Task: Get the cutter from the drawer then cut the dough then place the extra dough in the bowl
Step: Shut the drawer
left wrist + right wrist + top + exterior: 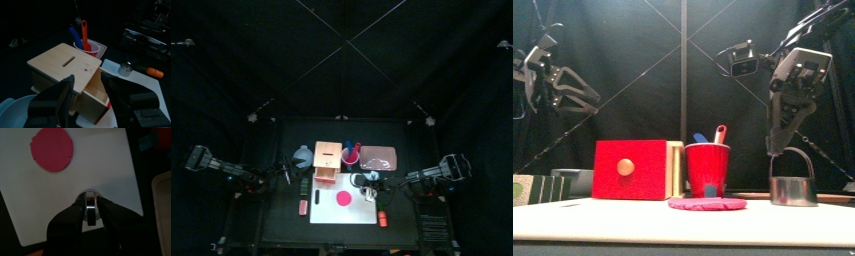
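Observation:
My right gripper (788, 148) is shut on the wire handle of the round metal cutter (792, 190), which stands upright on the right part of the white cutting board (100, 163). The flat pink dough disc (707, 203) lies on the board left of the cutter and apart from it. In the right wrist view the dough (52, 150) is beyond the jaws. The blue-grey bowl (301, 156) sits left of the wooden box (63, 65). My left gripper (89, 84) hovers open above the box and bowl, holding nothing.
The box's red drawer front (627, 170) faces forward. A red cup (707, 168) with a blue and a red toy knife stands behind the dough. The pink tray (380, 158) lies at the back right. An orange toy (155, 72) lies by the board's right edge.

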Robot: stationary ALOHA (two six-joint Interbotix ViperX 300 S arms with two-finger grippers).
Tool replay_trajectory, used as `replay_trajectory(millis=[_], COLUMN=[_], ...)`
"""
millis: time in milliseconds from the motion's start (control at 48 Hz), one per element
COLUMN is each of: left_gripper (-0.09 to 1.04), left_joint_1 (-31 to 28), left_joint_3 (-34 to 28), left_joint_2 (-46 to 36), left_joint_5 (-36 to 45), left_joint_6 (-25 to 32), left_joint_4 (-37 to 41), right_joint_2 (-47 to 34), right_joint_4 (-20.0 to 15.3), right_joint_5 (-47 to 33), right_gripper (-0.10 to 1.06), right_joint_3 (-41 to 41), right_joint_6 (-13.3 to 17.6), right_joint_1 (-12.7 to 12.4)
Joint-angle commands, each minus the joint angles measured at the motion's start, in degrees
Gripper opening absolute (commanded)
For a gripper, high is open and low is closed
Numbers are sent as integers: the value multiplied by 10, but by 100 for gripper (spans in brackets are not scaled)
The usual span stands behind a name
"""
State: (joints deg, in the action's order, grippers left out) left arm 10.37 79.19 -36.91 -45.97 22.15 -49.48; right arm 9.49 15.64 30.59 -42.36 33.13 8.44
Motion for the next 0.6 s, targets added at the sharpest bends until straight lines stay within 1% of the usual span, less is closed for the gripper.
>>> replay_trajectory(millis=[21, 146, 250, 417, 500, 562, 604], left_gripper=[83, 83, 84, 84, 84, 83, 83], left_joint_1=[-4, -14, -38, -88, -129, -167, -195], left_joint_3=[-16, -16, -20, -38, -57, -73, -87], left_joint_2=[0, 0, 0, 0, 0, 0, 0], left_joint_5=[-2, -2, -2, 4, 23, 57, 92], left_joint_6=[1, 1, 1, 8, 13, 18, 21], left_joint_4=[4, 4, 4, 6, 16, 31, 42], right_joint_2=[19, 19, 19, 7, -11, -29, -40], right_joint_4=[4, 6, 20, 36, 37, 47, 58], right_joint_5=[-3, -3, -4, -24, -48, -76, -85], right_gripper=[74, 80, 84, 84, 83, 78, 73], right_joint_3=[5, 16, 33, 80, 103, 120, 129], right_joint_6=[1, 1, 1, -1, -10, -18, -20], right_joint_1=[1, 0, 1, 1, 1, 6, 11])
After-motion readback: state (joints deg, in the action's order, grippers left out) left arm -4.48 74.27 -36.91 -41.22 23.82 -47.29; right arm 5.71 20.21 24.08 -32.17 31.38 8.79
